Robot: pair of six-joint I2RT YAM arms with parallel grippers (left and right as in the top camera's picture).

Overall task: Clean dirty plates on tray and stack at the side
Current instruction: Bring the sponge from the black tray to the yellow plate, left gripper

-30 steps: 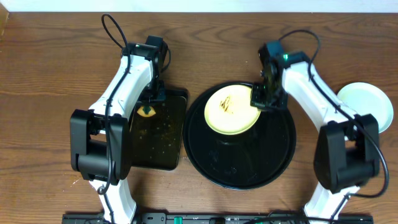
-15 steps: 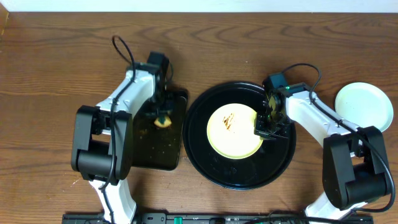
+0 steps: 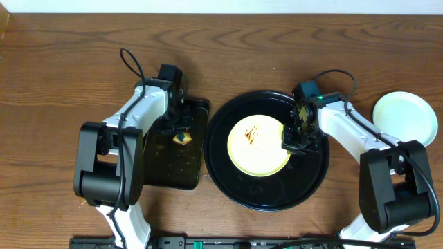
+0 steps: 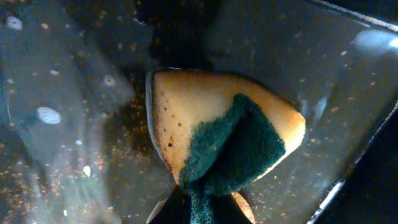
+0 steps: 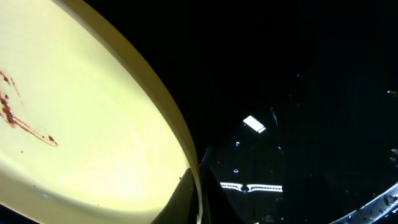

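A pale yellow plate (image 3: 257, 148) with a brown smear (image 3: 252, 135) is in the middle of the round black tray (image 3: 228, 181). My right gripper (image 3: 291, 140) is shut on its right rim. In the right wrist view the plate (image 5: 81, 124) fills the left side, and the rim runs down between the gripper (image 5: 199, 208) fingers. My left gripper (image 3: 177, 126) is shut on a yellow and green sponge (image 3: 183, 137) over the rectangular tray. In the left wrist view the folded sponge (image 4: 217, 130) sticks out from the gripper (image 4: 202, 210).
The rectangular black tray (image 3: 169, 166), speckled with crumbs, lies left of the round tray. A pale mint plate (image 3: 405, 118) sits on the table at the far right. The round tray's glossy floor (image 5: 311, 93) is wet with droplets.
My right gripper has brought the yellow plate from the back of the round tray to its middle. My left gripper has moved the sponge right and toward the front over the rectangular tray.
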